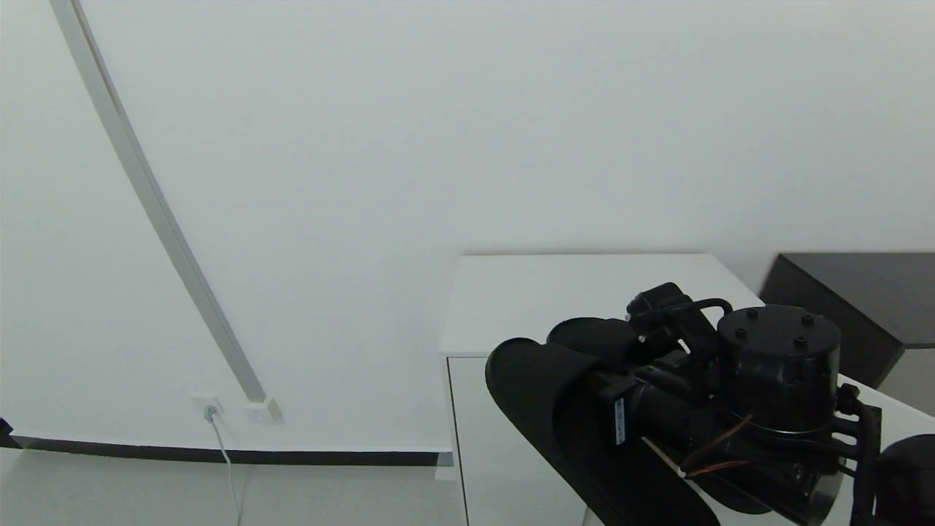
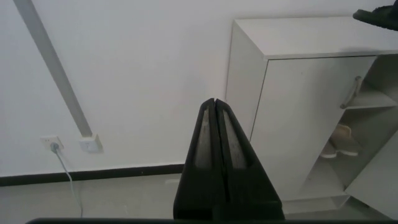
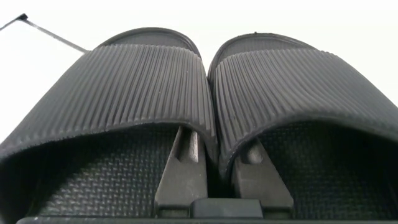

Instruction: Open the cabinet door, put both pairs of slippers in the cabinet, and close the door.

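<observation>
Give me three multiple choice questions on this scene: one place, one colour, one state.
1. Where is the pale slipper? A on the floor; B on a cabinet shelf; C atop the cabinet.
2. What colour is the pair in the right end effector? A white; B red; C black.
3. How do the left end effector fingers stand? A spread wide; B pressed together; C around a slipper.
Answers: 1 B, it lies on a shelf inside; 2 C, both ribbed straps are black; 3 B, no gap shows between them.
</observation>
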### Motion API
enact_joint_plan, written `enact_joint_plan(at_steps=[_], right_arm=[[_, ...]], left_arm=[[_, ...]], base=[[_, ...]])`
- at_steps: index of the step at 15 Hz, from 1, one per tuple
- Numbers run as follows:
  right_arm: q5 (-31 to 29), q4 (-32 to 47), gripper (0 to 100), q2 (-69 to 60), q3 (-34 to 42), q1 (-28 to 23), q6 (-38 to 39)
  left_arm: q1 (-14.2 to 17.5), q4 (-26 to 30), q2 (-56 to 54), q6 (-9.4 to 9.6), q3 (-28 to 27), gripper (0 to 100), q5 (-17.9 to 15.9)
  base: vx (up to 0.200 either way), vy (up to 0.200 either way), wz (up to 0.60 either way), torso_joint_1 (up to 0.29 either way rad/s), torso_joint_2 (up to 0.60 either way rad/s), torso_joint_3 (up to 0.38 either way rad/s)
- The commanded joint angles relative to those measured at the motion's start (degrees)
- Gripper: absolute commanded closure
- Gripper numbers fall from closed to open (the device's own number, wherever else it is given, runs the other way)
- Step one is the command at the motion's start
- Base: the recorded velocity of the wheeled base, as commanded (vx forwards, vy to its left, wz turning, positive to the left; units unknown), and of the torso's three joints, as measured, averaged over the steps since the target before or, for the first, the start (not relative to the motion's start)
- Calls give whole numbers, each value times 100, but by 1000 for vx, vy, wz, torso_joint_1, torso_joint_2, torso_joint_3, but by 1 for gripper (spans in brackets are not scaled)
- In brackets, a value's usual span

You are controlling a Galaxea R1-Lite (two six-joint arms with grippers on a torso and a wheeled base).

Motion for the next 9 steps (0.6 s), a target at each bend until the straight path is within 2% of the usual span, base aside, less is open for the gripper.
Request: enact_joint_plan(at_steps=[1, 9], right_arm=[[-1, -9, 100, 44, 3, 12, -1], [16, -35, 100, 114, 38, 38, -10]], left_arm=[[-1, 1, -1, -5, 1, 100, -9], [-1, 1, -1, 4, 1, 100, -9]], base=[[0, 0, 0, 0, 0, 0], [0, 0, 0, 0, 0, 0]])
